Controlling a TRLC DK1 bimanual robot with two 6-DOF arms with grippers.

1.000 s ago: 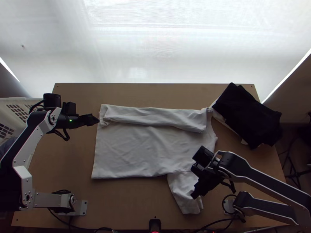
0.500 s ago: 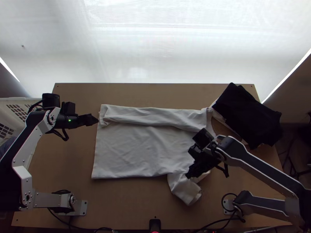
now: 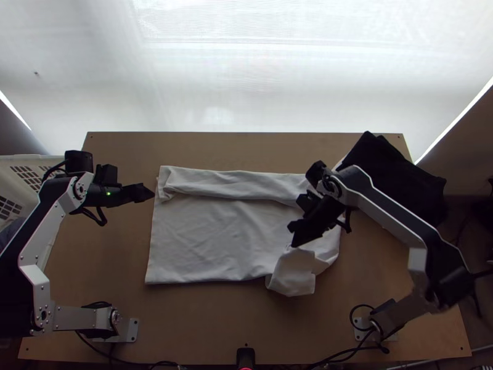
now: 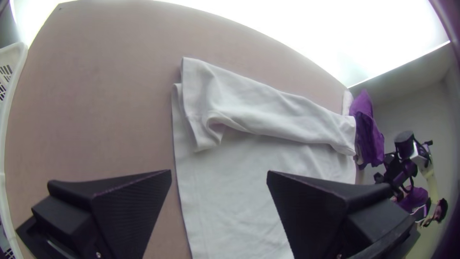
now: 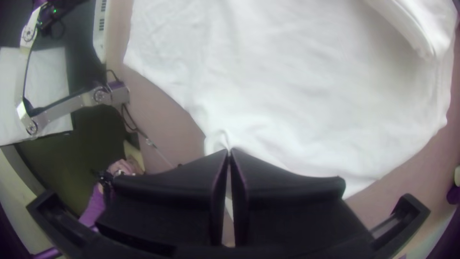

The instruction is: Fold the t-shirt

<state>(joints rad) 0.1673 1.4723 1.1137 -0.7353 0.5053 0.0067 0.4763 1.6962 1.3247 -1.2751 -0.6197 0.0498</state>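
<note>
T-shirt (image 3: 215, 240), pale and plain, lies across the middle of the table (image 3: 203, 320), its body spread mostly smooth with soft wrinkles. Along the side toward the table's far edge, a strip is folded inward into a long, loose band. Toward the near edge, its sleeve is drawn up and rumpled beneath the right gripper (image 3: 294, 242), whose fingertips are pinched together on the cloth. Toward the table's left edge, the left gripper (image 3: 151, 192) has its fingers spread wide.
</note>
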